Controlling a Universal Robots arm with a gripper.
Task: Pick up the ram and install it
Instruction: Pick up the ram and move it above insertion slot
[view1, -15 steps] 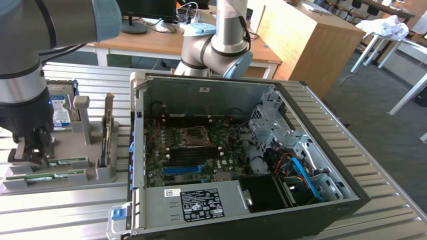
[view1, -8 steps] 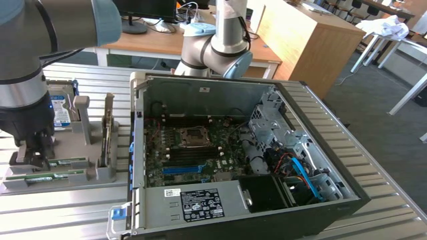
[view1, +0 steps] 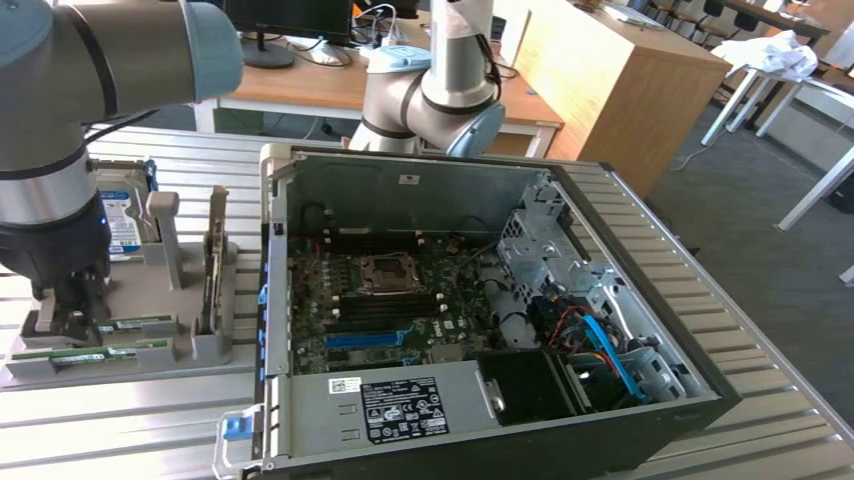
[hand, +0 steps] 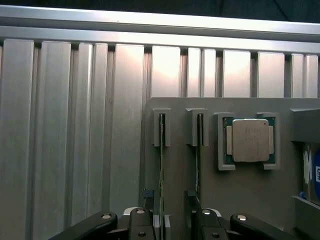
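Ribbed aluminium table, wooden office desks behind; open computer case beside grey holder. Tool part open, straddling one ram stick standing edgewise in holder, not pinching.

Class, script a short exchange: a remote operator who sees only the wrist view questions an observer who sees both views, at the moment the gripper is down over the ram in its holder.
Operator: My open gripper straddles one ram stick. Where is the computer?
Observer: The case sits just to the exterior view's right of the grey holder.
Operator: Is the case closed?
Observer: No. Its side panel is off, and the motherboard lies exposed, facing up.
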